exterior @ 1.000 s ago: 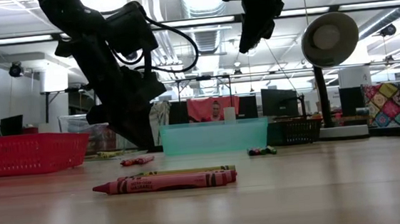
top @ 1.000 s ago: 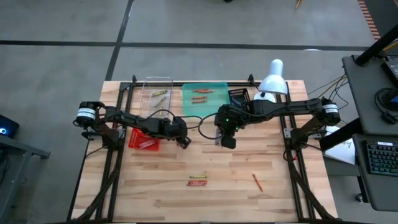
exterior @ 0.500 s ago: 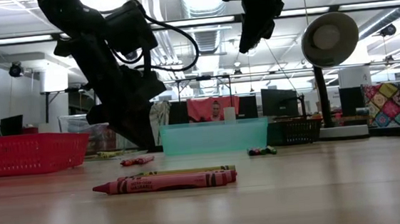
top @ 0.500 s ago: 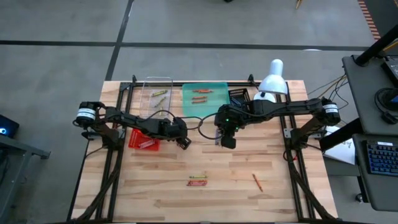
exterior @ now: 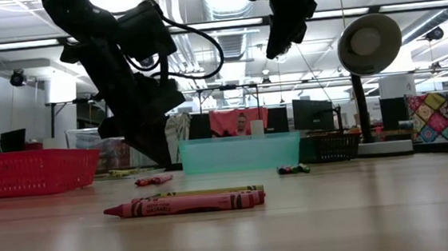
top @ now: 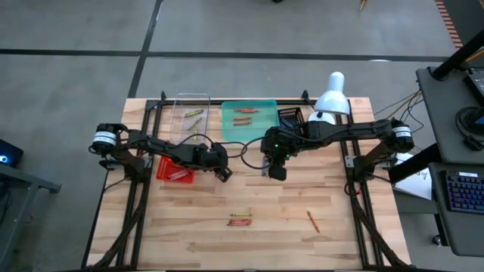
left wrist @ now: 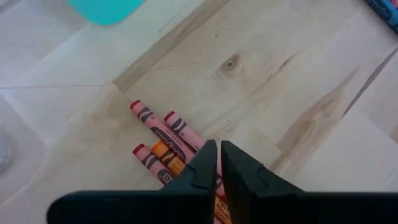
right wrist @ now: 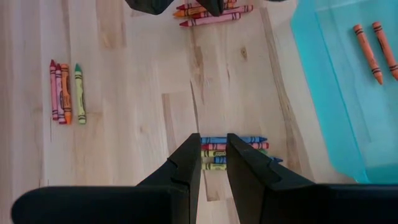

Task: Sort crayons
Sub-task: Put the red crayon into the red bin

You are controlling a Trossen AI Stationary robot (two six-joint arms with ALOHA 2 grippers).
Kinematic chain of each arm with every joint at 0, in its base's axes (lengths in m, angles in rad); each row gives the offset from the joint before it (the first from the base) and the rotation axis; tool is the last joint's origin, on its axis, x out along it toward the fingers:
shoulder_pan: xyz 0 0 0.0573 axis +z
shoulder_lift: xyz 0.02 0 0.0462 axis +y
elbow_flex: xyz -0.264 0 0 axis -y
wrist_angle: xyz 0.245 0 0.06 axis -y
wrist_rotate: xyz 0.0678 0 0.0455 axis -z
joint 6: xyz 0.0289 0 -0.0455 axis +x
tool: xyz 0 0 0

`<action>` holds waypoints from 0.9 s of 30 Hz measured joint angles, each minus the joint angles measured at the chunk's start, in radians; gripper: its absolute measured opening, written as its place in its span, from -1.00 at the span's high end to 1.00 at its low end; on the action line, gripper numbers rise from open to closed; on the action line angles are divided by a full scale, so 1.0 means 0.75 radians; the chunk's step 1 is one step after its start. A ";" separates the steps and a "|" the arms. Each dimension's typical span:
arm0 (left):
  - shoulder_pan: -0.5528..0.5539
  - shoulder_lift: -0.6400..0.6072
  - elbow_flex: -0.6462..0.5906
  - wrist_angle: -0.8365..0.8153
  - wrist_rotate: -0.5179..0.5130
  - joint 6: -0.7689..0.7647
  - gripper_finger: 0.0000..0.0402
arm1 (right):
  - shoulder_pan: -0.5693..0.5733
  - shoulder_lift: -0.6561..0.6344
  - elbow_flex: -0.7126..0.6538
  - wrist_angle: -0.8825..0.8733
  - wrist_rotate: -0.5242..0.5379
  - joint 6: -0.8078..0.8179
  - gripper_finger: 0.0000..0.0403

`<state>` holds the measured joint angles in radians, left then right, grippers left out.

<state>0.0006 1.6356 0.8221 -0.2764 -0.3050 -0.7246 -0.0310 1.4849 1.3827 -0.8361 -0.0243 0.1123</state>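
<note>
- Two hands over the worktop (top: 189, 227), each above its own crayon cluster; notes run left to right
- Left hand (left wrist: 217, 163): fingers pressed together, nothing visibly pinched between the tips. Directly beyond and under the tips lies a cluster of red and orange crayons (left wrist: 163, 140), side by side, long axes running slantwise to the line of the fingers. Whether the tips touch a crayon cannot be told
- Right hand (right wrist: 213, 163): fingers spread a little, nothing between them. A stack of mixed crayons (right wrist: 231, 151), blue one at the far side, lies just ahead of the tips, long axes crosswise to the fingers
- Teal tray (right wrist: 336, 93) beside that stack holds several orange crayons (right wrist: 374, 46)
- Further loose group (top: 240, 219) and a lone orange crayon (top: 312, 221) lie toward the near edge, well apart from both hands
- Judgement: left hand is nearer the red/orange cluster; it would need to reopen before pinching one across its axis
</note>
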 joint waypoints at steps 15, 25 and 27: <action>0.000 0.000 0.000 -0.001 -0.037 -0.009 1.00 | 0.000 0.000 0.000 0.008 0.000 -0.001 0.67; -0.027 0.000 0.000 -0.001 -0.040 -0.024 1.00 | 0.000 0.000 -0.001 0.008 0.000 -0.001 0.67; -0.026 0.000 0.000 -0.001 -0.060 -0.024 1.00 | 0.000 0.000 0.000 0.008 0.000 -0.001 0.67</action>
<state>-0.0189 1.6356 0.8221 -0.2768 -0.3503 -0.7427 -0.0307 1.4849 1.3826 -0.8303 -0.0246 0.1120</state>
